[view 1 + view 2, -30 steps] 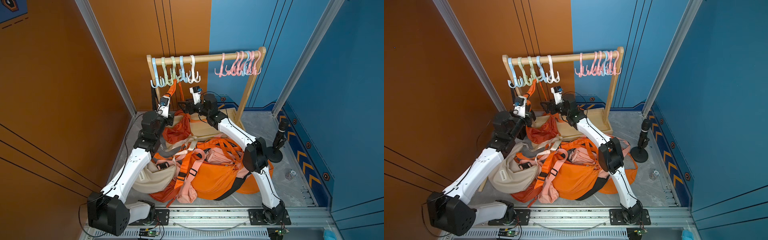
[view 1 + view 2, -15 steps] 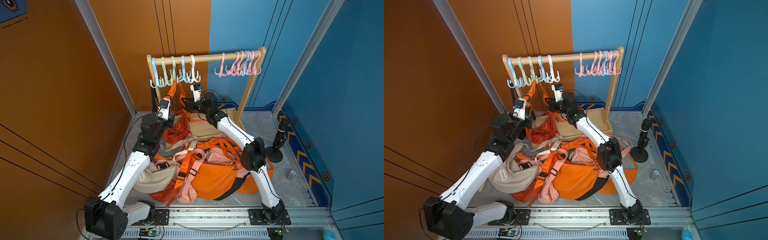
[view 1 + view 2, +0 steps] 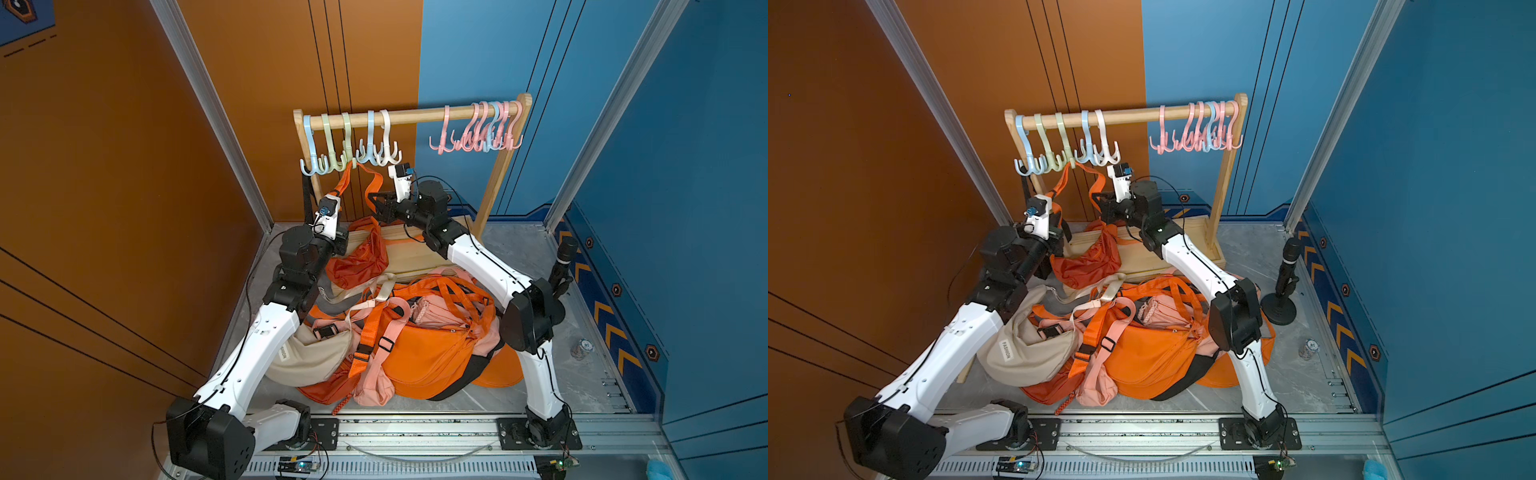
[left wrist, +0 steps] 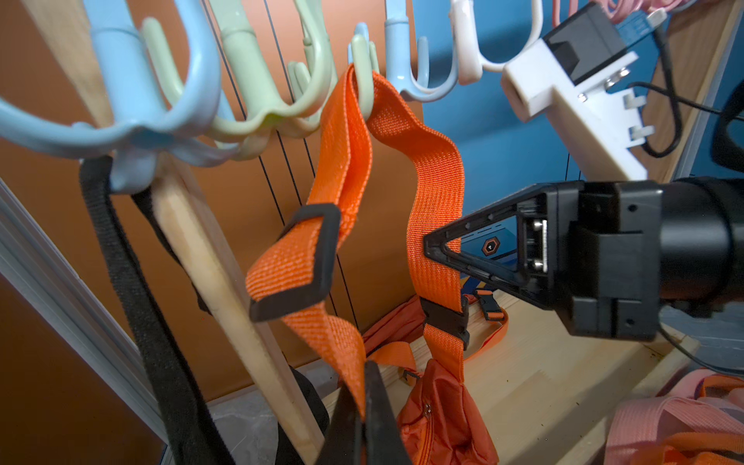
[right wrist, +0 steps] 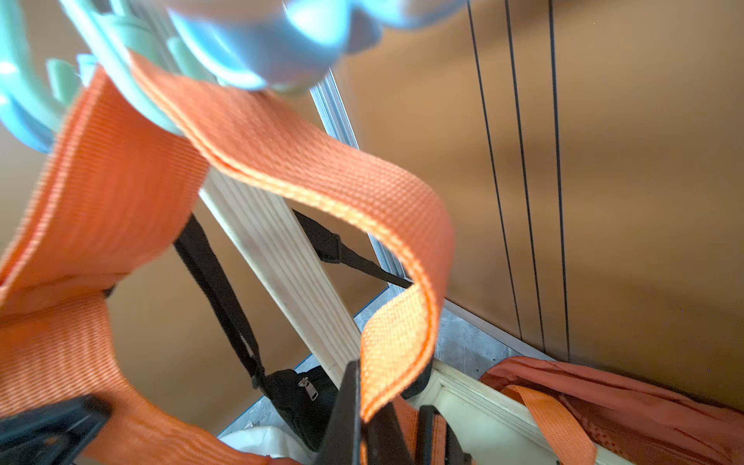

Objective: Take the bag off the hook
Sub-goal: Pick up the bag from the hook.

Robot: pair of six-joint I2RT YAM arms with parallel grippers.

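Note:
The orange bag rests low against the rack base, and its orange strap loops over a pale green hook on the wooden rail. My left gripper is shut on one run of the strap, below the black slider. My right gripper is shut on the other run, which bows out slack between it and the hook. In both top views the two grippers stand just under the hook, either side of the strap. The right gripper pinches the strap from the side.
The wooden rack carries blue, green and white hooks on the left and several pink ones on the right. A black bag's strap hangs from the blue hook beside the rack post. A pile of orange, pink and beige bags covers the floor; a black stand is at right.
My right gripper has closed on the orange strap's right run. My right wrist has edged up toward the hooks, and the strap now bows slack on the right side.

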